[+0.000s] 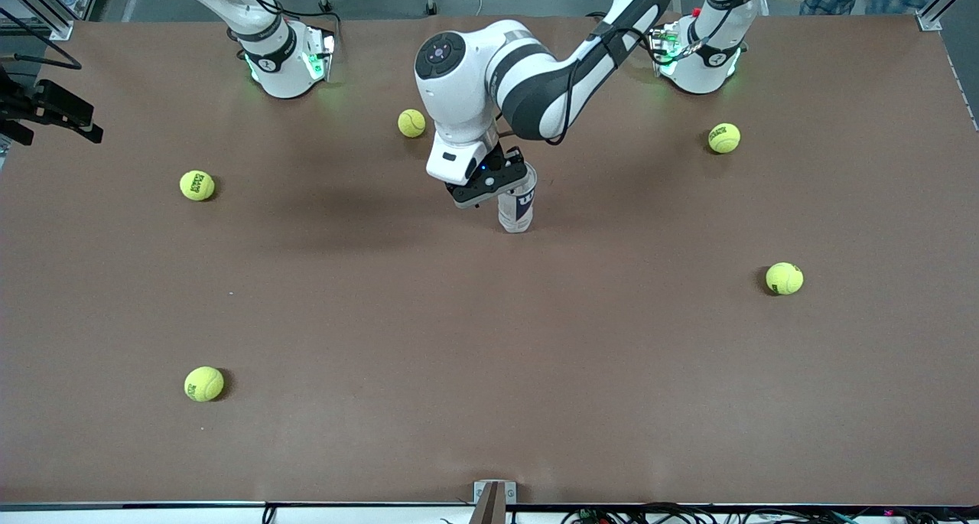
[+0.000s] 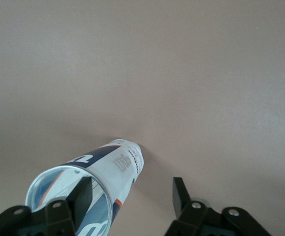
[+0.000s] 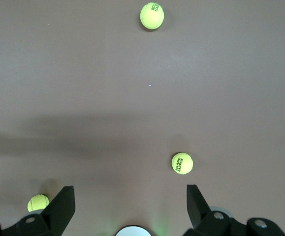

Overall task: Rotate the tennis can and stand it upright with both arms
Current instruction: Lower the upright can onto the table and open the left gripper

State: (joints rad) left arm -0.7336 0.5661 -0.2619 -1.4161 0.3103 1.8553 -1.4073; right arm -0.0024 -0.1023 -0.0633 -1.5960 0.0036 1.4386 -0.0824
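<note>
1. The right arm waits at its base; the right gripper (image 3: 127,209) hangs high above the brown table (image 1: 489,371), fingers spread wide and empty.
2. Mid-table stands the slim clear-plastic tennis can (image 1: 518,206) with its white and navy label, upright on its base, open mouth up.
3. The left gripper (image 2: 130,196) sits at the can's rim, fingers apart, one finger (image 2: 80,194) inside the mouth, not clamping.
4. Risk: lifting away could snag the rim and topple the light can.
5. Yellow tennis balls (image 1: 197,185) lie scattered well apart from the can.
</note>
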